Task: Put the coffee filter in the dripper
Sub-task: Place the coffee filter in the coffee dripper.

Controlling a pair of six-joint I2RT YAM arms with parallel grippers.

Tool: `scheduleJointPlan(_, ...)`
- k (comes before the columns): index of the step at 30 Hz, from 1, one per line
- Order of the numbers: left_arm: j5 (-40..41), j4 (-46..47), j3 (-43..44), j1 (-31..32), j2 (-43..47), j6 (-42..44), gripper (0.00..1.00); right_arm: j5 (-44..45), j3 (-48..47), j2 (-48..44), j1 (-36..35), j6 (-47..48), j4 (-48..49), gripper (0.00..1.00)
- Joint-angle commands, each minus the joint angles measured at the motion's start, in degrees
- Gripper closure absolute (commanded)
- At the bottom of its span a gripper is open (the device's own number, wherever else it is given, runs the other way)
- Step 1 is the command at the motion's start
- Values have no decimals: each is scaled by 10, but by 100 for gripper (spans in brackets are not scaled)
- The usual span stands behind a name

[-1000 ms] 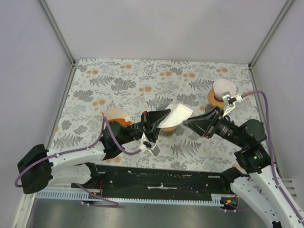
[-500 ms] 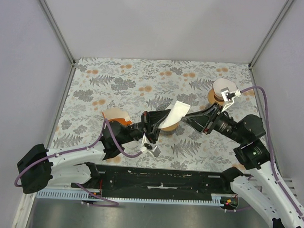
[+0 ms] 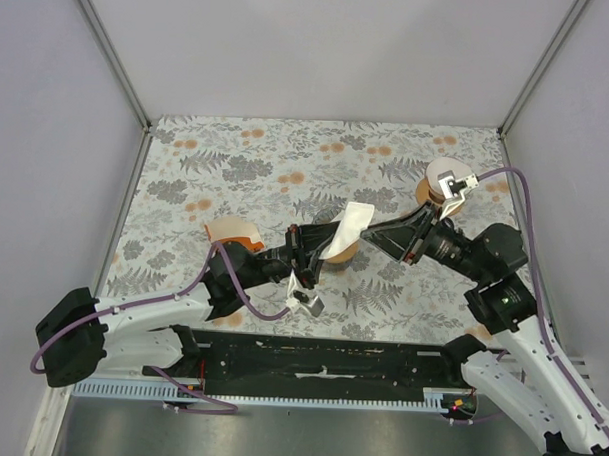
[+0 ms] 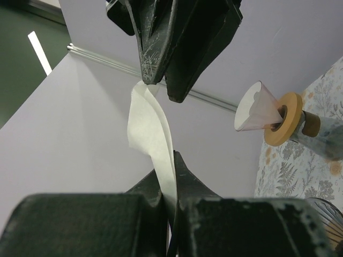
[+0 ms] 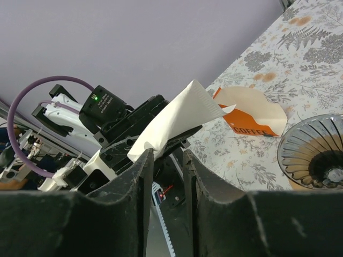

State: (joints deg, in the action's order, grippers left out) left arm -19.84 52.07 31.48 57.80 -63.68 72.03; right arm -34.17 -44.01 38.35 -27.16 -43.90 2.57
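2 tools meet at coffee filter [image 3: 353,226] mid-air: left tool [image 3: 327,242] clamped on 1 edge, right tool [image 3: 376,237] narrow at opposite edge, grip unclear. Likely spreading cone open.

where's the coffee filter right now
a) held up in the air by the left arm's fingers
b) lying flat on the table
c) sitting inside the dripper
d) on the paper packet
a: the coffee filter is pinched between the left arm's fingers and stands clear of the table, with the right arm's fingers at its far edge.
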Motion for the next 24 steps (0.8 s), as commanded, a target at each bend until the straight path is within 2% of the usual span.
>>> scheduleJointPlan(1, -18, -4, 12, 5, -6, 36, 98, -12, -25, 9, -2, -4, 34, 65)
scheduleJointPlan(10, -20, -21, 17, 4, -11, 44, 98, -12, -33, 11, -4, 2, 26, 60)
scheduleJointPlan(15, -20, -21, 18, 5, -13, 47, 98, 3, -24, 18, -3, 0, 20, 69)
scheduleJointPlan(17, -20, -20, 18, 5, -13, 49, 98, 9, -20, 22, -3, -5, 23, 70)
scheduleJointPlan(21, -23, -18, 18, 5, -12, 49, 98, 17, -17, 26, -4, -6, 31, 69)
scheduleJointPlan(24, -24, -18, 19, 5, -12, 47, 98, 20, -20, 30, -3, -5, 30, 63)
